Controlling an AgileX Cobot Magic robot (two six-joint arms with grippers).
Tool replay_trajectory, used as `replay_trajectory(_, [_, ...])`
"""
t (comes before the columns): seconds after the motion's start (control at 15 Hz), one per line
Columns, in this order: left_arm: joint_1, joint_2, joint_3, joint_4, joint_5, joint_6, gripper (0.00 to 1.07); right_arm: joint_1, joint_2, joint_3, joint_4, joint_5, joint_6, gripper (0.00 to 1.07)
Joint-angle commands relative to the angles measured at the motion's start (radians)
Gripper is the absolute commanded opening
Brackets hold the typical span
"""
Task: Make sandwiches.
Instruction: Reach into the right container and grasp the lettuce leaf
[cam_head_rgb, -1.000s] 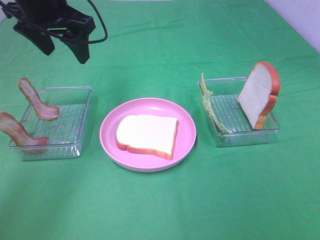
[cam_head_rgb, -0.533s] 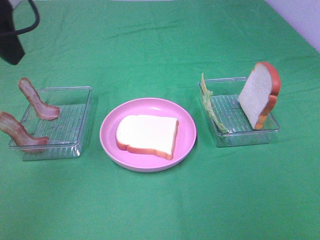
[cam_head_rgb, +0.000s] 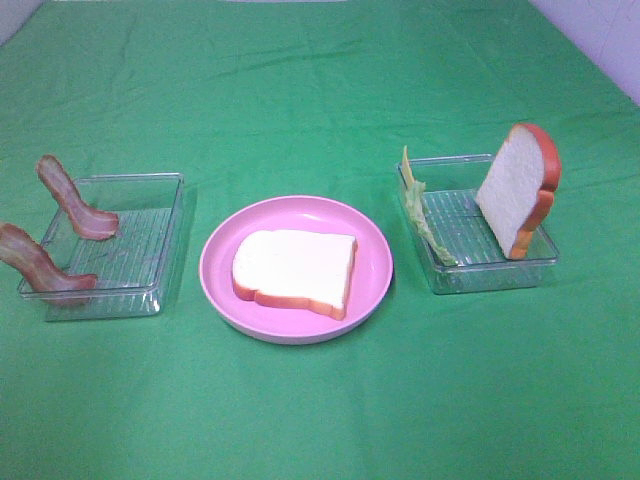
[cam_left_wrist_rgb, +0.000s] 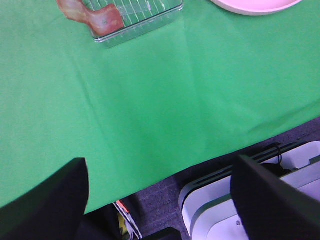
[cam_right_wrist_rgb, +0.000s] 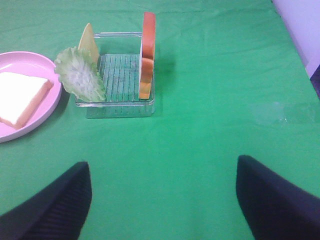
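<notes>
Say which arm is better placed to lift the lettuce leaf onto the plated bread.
Right, probably: the lettuce leaf stands in the tray ahead of the open right gripper; the left gripper is nearer the bacon.

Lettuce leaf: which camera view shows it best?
The right wrist view: the lettuce leaf faces that camera, broad and ruffled. The exterior high view shows only its thin edge. The left wrist view misses it.

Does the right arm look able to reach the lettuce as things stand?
Probably yes. The right gripper is open and empty, and only bare cloth lies between it and the lettuce, though the cheese stands close beside it.
</notes>
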Motion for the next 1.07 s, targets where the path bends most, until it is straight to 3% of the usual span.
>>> replay_trajectory(0.07, [-0.001, -0.21, 0.105, 0.033, 0.0, -0.008, 0.75, -0.005, 0.129, -0.038, -0.001, -0.07, -0.006, 0.75])
replay_trajectory(0.4, [-0.001, -0.608, 0.253, 0.041, 0.004, -0.003, 0.75, -0.005, 0.455, -0.182, 0.059, -0.09, -0.01, 0.75])
replay_trajectory(0.6, [-0.001, -0.756, 0.268, 0.042, -0.004, 0.027, 0.75, -0.005, 0.632, -0.287, 0.102, -0.09, -0.045, 0.75])
replay_trajectory(0.93, [-0.001, -0.762, 0.279, 0.045, -0.083, 0.021, 0.75, -0.004, 0.98, -0.462, 0.259, 0.017, -0.121, 0.75])
replay_trajectory(1.07, [-0.001, -0.762, 0.29, 0.044, -0.126, 0.019, 0.75, 0.072, 1.086, -0.528, 0.235, 0.035, -0.119, 0.75])
